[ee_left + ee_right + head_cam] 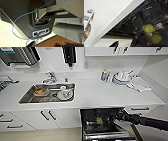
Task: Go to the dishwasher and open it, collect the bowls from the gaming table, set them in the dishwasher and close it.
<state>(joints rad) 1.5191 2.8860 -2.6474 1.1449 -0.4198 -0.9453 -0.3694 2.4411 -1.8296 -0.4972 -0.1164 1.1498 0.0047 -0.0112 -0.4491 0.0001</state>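
A yellow-green bowl (99,120) sits inside the open dishwasher (105,124), on the dark rack, and it shows again in the right wrist view (149,28) with its shine on the steel just beside it. The right arm (142,120) reaches into the dishwasher close to the bowl, but I cannot tell if its jaws are wide or narrow. Above the dishwasher is the white surface (100,94), with a sink (48,93) full of dishes off to one side and a stack of white plates (121,78) by the wall.
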